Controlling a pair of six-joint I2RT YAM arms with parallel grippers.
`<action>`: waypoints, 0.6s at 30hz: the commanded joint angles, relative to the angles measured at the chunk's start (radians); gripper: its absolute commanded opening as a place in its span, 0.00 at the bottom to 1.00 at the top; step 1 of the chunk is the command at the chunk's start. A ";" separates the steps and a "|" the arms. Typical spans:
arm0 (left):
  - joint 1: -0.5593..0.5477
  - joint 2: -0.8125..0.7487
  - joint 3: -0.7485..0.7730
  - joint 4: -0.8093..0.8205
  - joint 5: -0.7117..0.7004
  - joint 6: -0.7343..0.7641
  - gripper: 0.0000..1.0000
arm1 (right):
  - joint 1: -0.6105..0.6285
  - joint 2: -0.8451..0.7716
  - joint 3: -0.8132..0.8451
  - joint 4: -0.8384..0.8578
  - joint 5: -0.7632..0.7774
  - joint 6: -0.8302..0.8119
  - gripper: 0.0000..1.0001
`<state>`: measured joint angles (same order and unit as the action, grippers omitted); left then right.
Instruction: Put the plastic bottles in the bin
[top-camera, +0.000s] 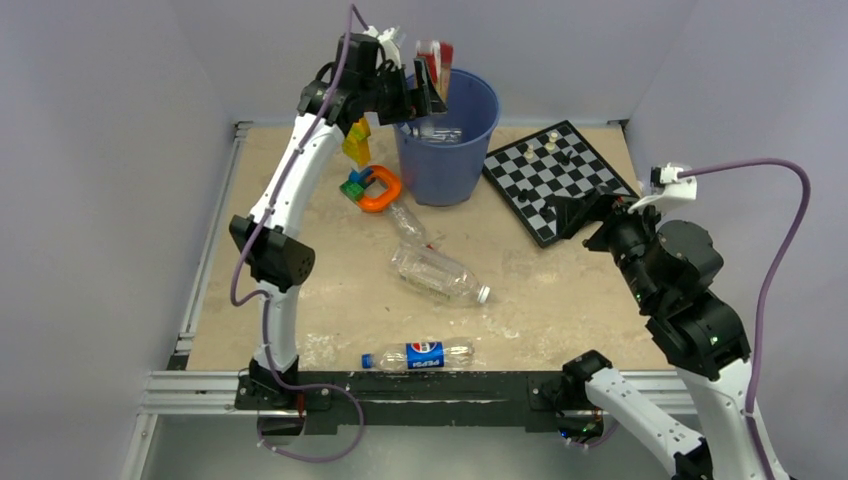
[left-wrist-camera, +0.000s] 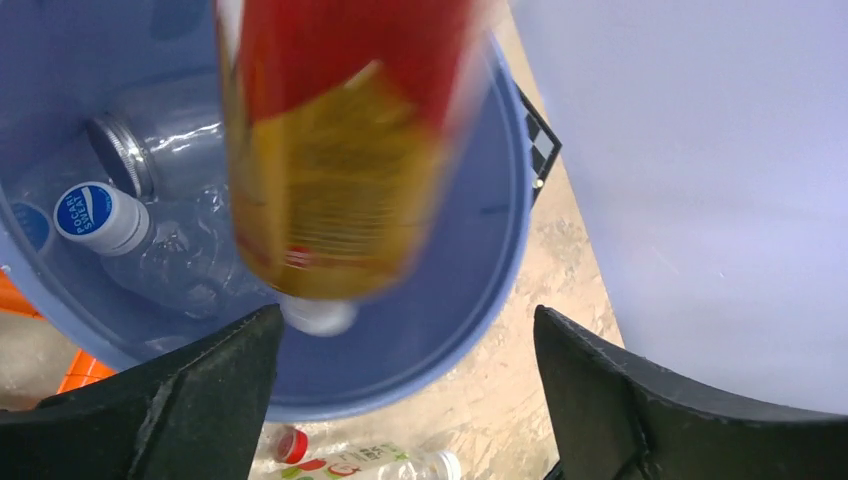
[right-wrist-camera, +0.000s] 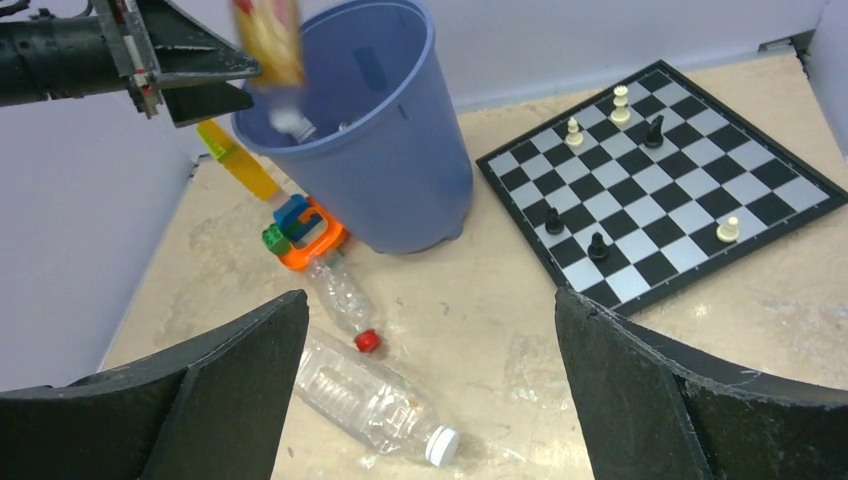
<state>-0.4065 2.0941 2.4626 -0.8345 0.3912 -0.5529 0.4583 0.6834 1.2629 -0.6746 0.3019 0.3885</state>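
Left wrist view: left gripper (left-wrist-camera: 405, 318) jaws wide; blurred red-and-yellow-labelled bottle (left-wrist-camera: 340, 150), cap down, directly ahead between them, entering the bin (left-wrist-camera: 485, 240). Right gripper (right-wrist-camera: 430, 298) wide, empty.

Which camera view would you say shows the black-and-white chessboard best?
Right wrist: nearly the whole black-and-white chessboard shows, pieces distinct. Top external shows it smaller, its near-right edge partly behind the right arm. Left wrist catches only a corner past the round blue plastic bin.
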 joint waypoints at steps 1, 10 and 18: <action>-0.023 -0.039 0.094 0.030 -0.055 -0.023 1.00 | 0.005 -0.028 0.021 -0.045 0.039 0.024 0.97; -0.065 -0.475 -0.396 -0.003 -0.225 0.016 1.00 | 0.006 -0.015 -0.040 0.014 -0.019 0.052 0.97; -0.069 -0.762 -1.079 0.183 -0.330 -0.222 0.96 | 0.006 -0.019 -0.060 0.037 -0.071 0.079 0.96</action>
<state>-0.4782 1.2900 1.5944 -0.7498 0.1062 -0.6369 0.4591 0.6735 1.2083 -0.6830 0.2638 0.4416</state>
